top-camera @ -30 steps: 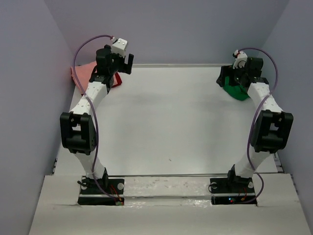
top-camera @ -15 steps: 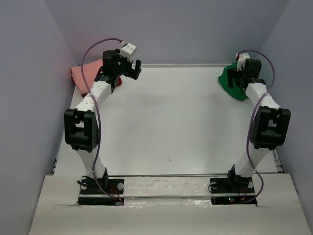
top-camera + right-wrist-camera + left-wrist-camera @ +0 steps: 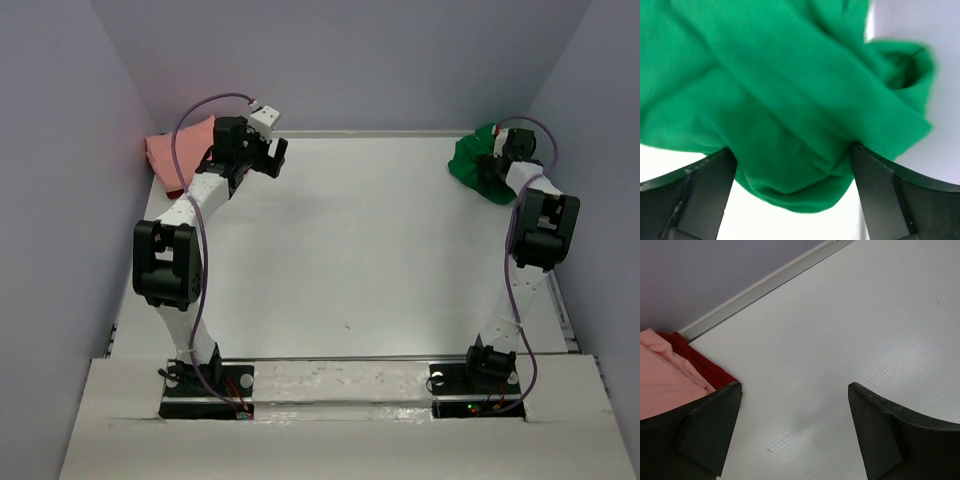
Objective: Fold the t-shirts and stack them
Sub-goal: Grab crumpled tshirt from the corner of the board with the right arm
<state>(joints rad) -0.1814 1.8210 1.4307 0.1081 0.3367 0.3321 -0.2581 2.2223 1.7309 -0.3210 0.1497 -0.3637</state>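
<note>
A crumpled green t-shirt lies in the back right corner. My right gripper is open right over it. In the right wrist view a bulging fold of the green t-shirt sits between the wide-apart fingers of my right gripper. A salmon pink t-shirt lies in the back left corner. In the left wrist view the pink t-shirt rests on a dark red one. My left gripper hangs open just right of that pile. The left gripper has only bare table between its fingers.
The white table is walled in by grey panels on the left, back and right. A raised strip runs along the table's far edge. Both arm bases sit at the near edge.
My right gripper has moved further into the back right corner, onto the green t-shirt. My left gripper has shifted slightly right, away from the pink pile. Both stayed open.
</note>
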